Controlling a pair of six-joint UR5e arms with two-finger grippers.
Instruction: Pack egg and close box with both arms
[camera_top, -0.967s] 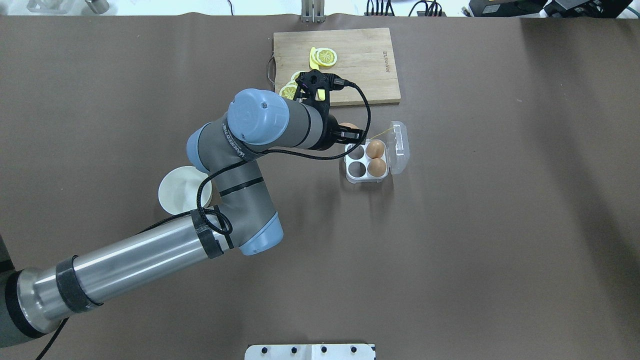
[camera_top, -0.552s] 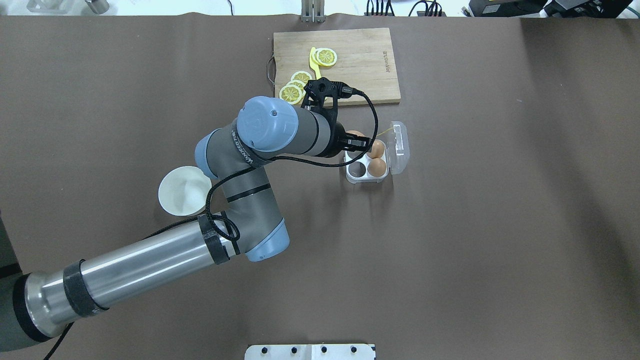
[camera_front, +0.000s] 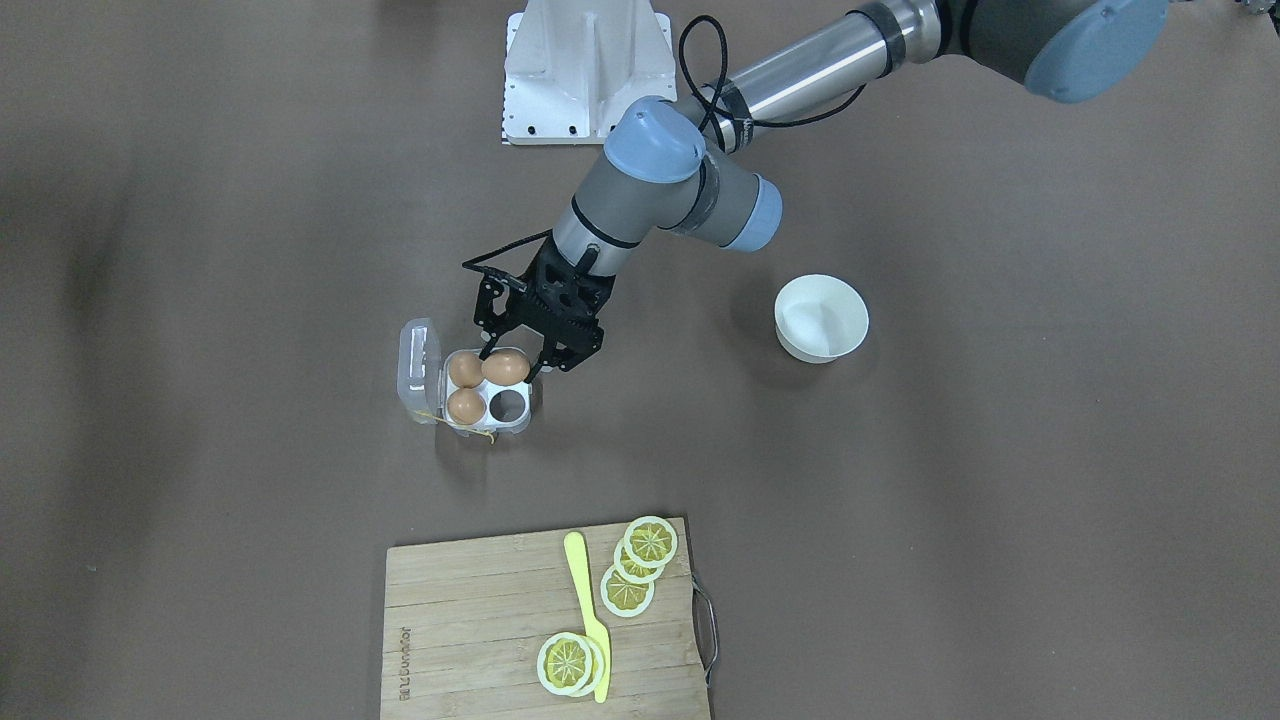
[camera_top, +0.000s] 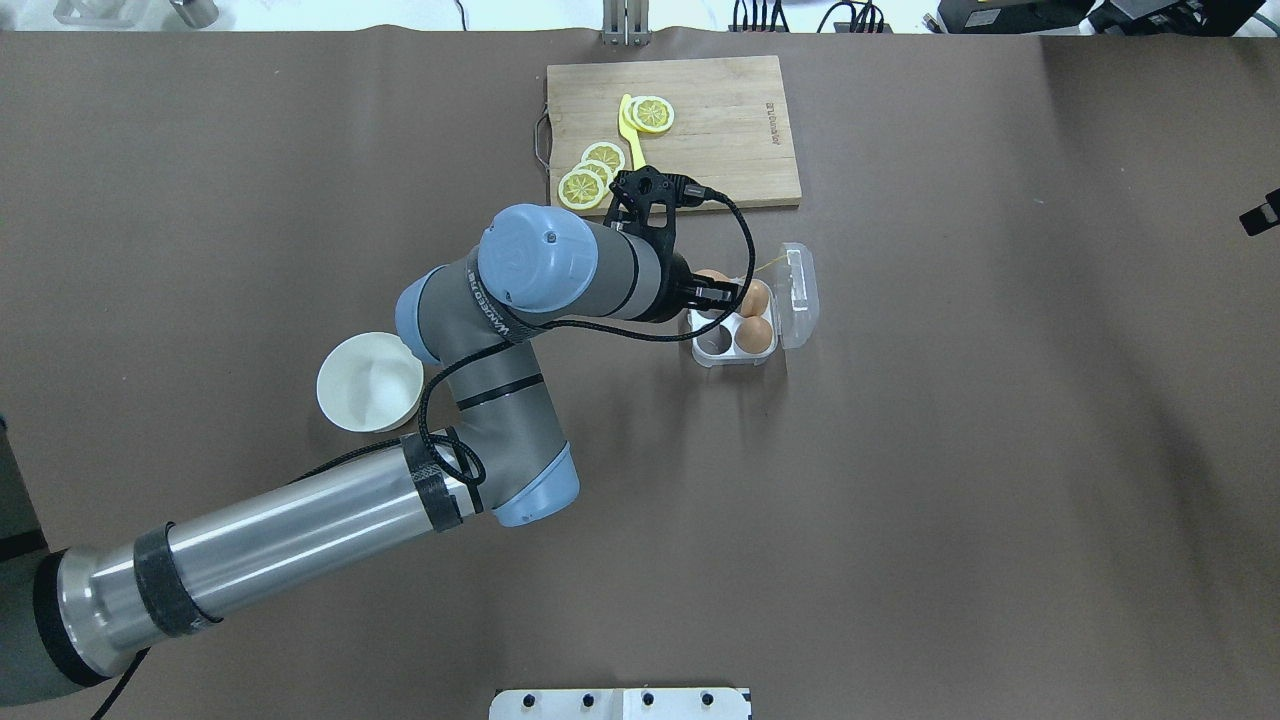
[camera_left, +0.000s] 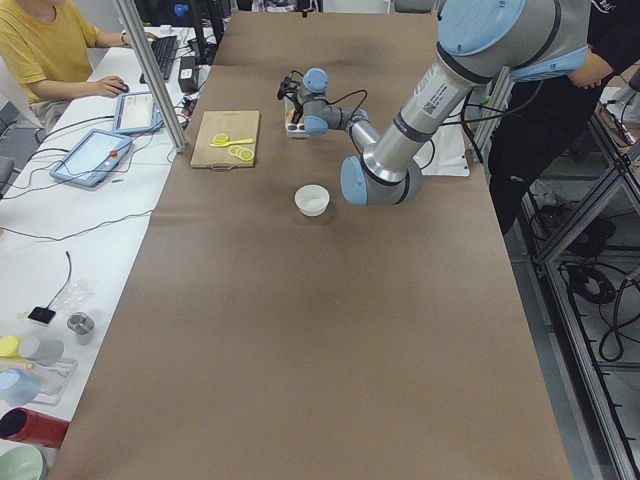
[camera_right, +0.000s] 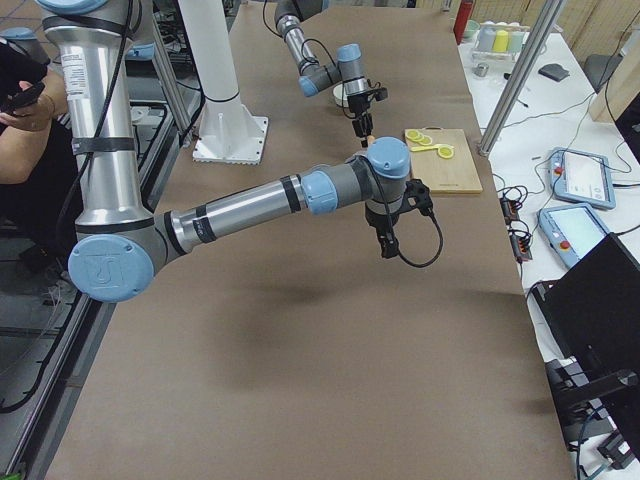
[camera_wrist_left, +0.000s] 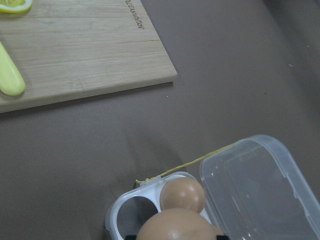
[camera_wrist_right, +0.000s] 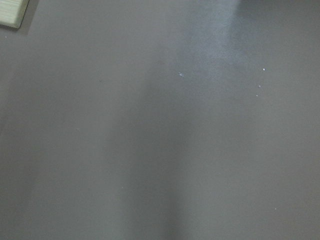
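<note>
My left gripper (camera_front: 507, 368) is shut on the tan-brown egg (camera_front: 505, 368) and holds it just above the left side of the clear box (camera_front: 525, 412). The overhead view shows the same: gripper (camera_top: 712, 285), egg (camera_top: 712, 277), box (camera_top: 735, 357). Two other brown eggs (camera_top: 753, 298) (camera_top: 754, 333) fill the box's right cells. A left cell (camera_top: 714, 340) shows empty. The lid (camera_top: 797, 295) lies open to the right, with the yellow string (camera_wrist_left: 190, 162) at the far edge. The held egg (camera_wrist_left: 175, 227) fills the left wrist view's bottom. My right gripper (camera_right: 388, 243) hangs over bare table; I cannot tell whether it is open.
A wooden cutting board (camera_top: 720, 130) with lemon slices (camera_top: 652, 113) and a yellow knife lies just beyond the box. A round white bowl (camera_top: 368, 382) stands left of my left arm's elbow. A white fixed base (camera_front: 585, 70) sits at the robot's table edge.
My left gripper has carried the egg slightly right, toward the robot and down, near the box's far left corner. The box and its eggs have not moved.
</note>
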